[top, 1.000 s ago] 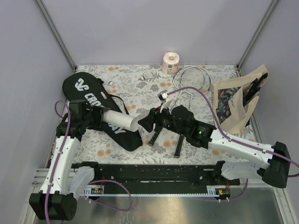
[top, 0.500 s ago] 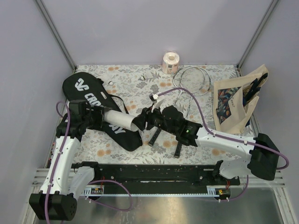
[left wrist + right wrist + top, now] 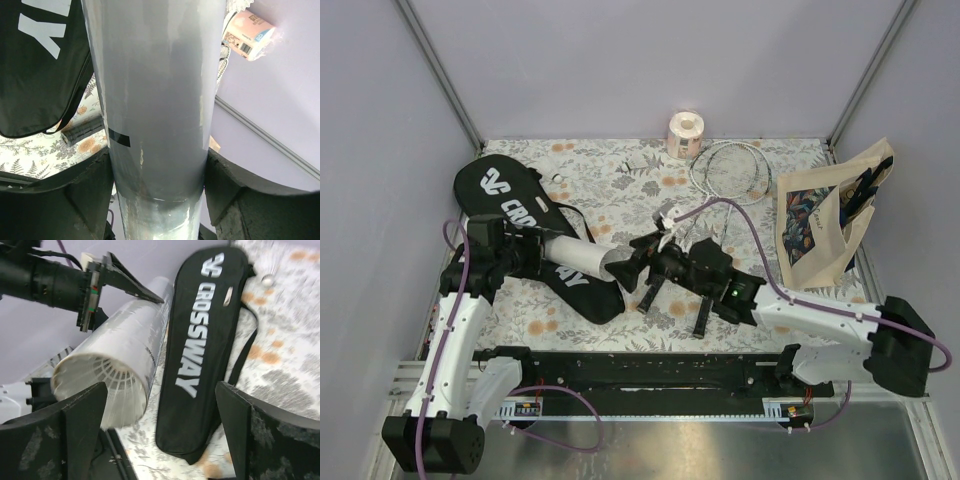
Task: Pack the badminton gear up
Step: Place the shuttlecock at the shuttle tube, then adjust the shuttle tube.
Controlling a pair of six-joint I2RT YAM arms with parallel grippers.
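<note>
My left gripper (image 3: 535,250) is shut on the white tube (image 3: 578,256), holding it tilted above the black racket bag (image 3: 520,205) lettered CROSSWAY. The tube (image 3: 155,100) fills the left wrist view, clamped between both fingers of that gripper (image 3: 157,170). My right gripper (image 3: 628,262) stands open just off the tube's open end. In the right wrist view a white shuttlecock (image 3: 100,377) sits in the mouth of the tube (image 3: 125,340), beside the bag (image 3: 205,350), with the right gripper (image 3: 160,395) empty. Two rackets (image 3: 730,170) lie behind the right arm, their black handles (image 3: 703,315) toward me.
A beige printed tote bag (image 3: 825,225) leans at the right wall. A pinkish paper roll (image 3: 684,134) stands at the back edge. A small white object (image 3: 558,178) lies by the bag's head. The black base rail (image 3: 640,370) runs along the near edge.
My right gripper moved left up to the tube's open end and its jaws have spread wide. The left arm and the tube have stayed put.
</note>
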